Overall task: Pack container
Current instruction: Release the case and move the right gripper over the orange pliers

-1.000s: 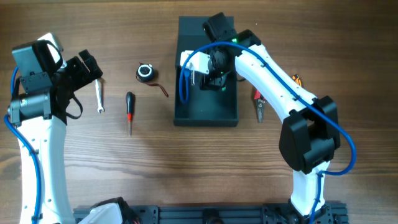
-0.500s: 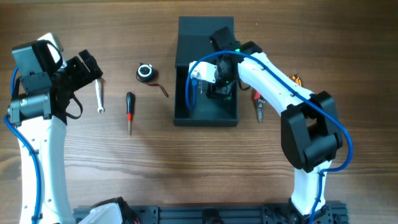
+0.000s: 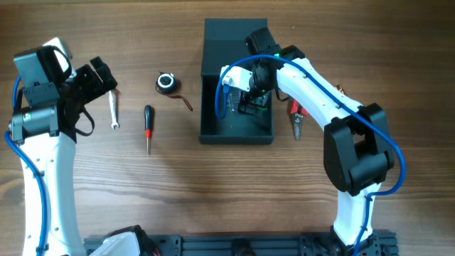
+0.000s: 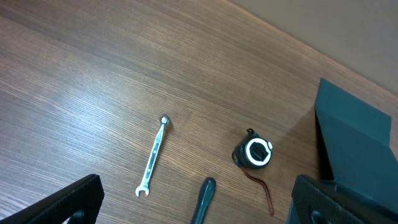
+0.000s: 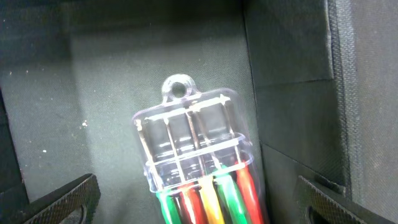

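Left claw [image 3: 104,77] hovers over the far left of the bench [image 3: 213,192], fingers spread wide and holding nothing, as I read it from the left wrist view. Just right of it lies a wrench [image 3: 114,111], then a screwdriver [image 3: 148,128] with a red and black handle, then a tape measure [image 3: 166,82] with its cord trailing toward the container [image 3: 234,136]. That dark teal box sits at centre, its lid [image 3: 227,39] thrown back on the far side. Right claw [image 3: 247,101] is lowered inside it; the right wrist view shows its fingers parted wider than a clear case of coloured drivers [image 5: 196,155] and not touching it, so I judge the case to be resting on the container floor rather than gripped. Red-handled pliers [image 3: 296,121] lie just beside the container's right wall. Step in hand, by my reading: depositing the first item. Next move calls for lifting the right claw straight up, clear of the walls and the case, then reaching for the pliers; the three tools on the left fall to the left claw.
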Controlling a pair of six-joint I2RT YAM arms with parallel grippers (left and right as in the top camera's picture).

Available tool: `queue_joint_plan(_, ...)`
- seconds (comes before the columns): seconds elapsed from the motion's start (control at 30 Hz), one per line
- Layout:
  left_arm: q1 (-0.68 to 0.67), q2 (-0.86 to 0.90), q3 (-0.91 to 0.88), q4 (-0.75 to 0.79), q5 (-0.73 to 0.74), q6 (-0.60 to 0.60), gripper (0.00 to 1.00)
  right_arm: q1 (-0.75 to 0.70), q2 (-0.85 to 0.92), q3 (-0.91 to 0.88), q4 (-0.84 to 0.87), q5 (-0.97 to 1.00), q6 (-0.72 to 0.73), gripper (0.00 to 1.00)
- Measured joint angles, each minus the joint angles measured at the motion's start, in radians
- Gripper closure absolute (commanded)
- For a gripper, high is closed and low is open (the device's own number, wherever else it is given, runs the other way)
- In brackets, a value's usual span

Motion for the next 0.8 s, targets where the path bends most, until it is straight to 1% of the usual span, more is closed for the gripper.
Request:
queue_joint_plan(0.2,0.000,0.000,0.000,0.000,0.000,0.000,0.00,0.000,0.000,0.000,-0.002,0.000,0.015,0.00)
queue_joint_plan(0.3,0.000,0.000,0.000,0.000,0.000,0.000,0.00,0.000,0.000,0.000,-0.010,0.001,0.063,0.00)
queue_joint_plan(0.4,0.000,0.000,0.000,0.000,0.000,0.000,0.00,0.000,0.000,0.017,-0.085,0.007,0.193,0.00)
queue_joint_plan(0.43,0.000,0.000,0.000,0.000,0.000,0.000,0.00,0.000,0.000,0.041,-0.119,0.016,0.271,0.00)
queue_joint_plan(0.5,0.000,0.000,0.000,0.000,0.000,0.000,0.00,0.000,-0.005,0.107,-0.179,0.039,0.380,0.00)
queue_joint_plan(0.6,0.000,0.000,0.000,0.000,0.000,0.000,0.00,-0.003,-0.040,0.214,-0.262,0.084,0.473,0.00)
queue_joint_plan(0.67,0.000,0.000,0.000,0.000,0.000,0.000,0.00,-0.018,-0.090,0.266,-0.274,0.116,0.529,0.00)
queue_joint_plan(0.8,0.000,0.000,0.000,0.000,0.000,0.000,0.00,-0.136,-0.219,0.318,-0.292,0.156,0.641,0.00)
